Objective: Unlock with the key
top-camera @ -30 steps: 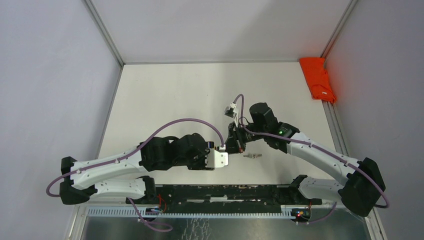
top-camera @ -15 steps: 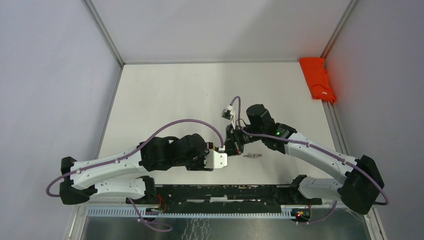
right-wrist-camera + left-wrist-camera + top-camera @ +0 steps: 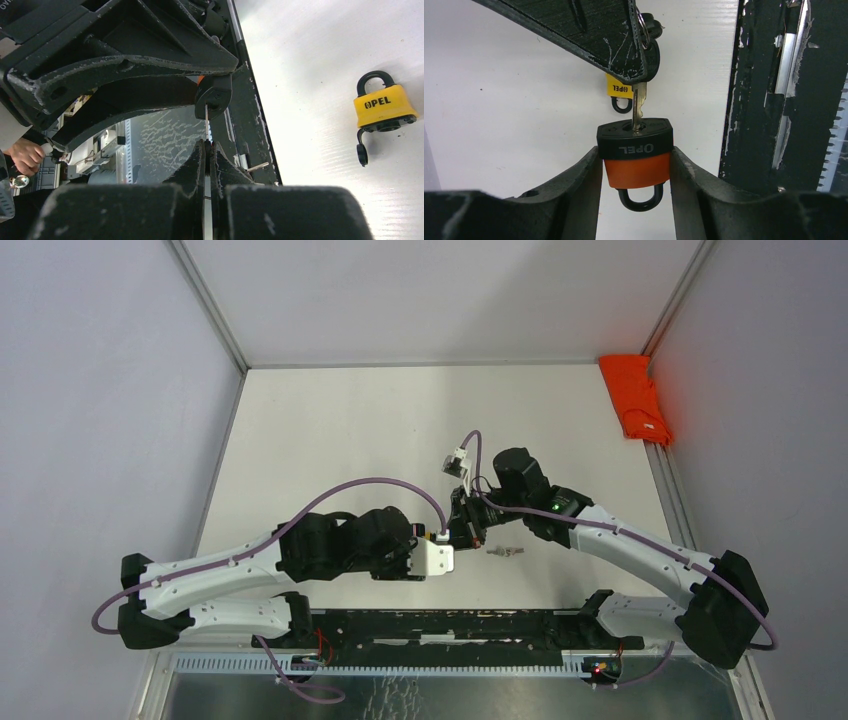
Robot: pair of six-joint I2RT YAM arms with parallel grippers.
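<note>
Two steps look done: your left gripper (image 3: 635, 159) clamps the orange padlock (image 3: 636, 172) by its sides, mid-table between the arms. Your right gripper (image 3: 207, 150), pinched tight, holds the key (image 3: 639, 107) with its blade in the keyhole. I judge turning it is left. The right wrist view shows a yellow padlock (image 3: 384, 106) whole, lying well apart. The left wrist view alone shows the shackle (image 3: 640, 200), not yet sprung.

Key (image 3: 639, 106) in padlock (image 3: 636, 156) — second padlock (image 3: 618, 89) behind.
</note>
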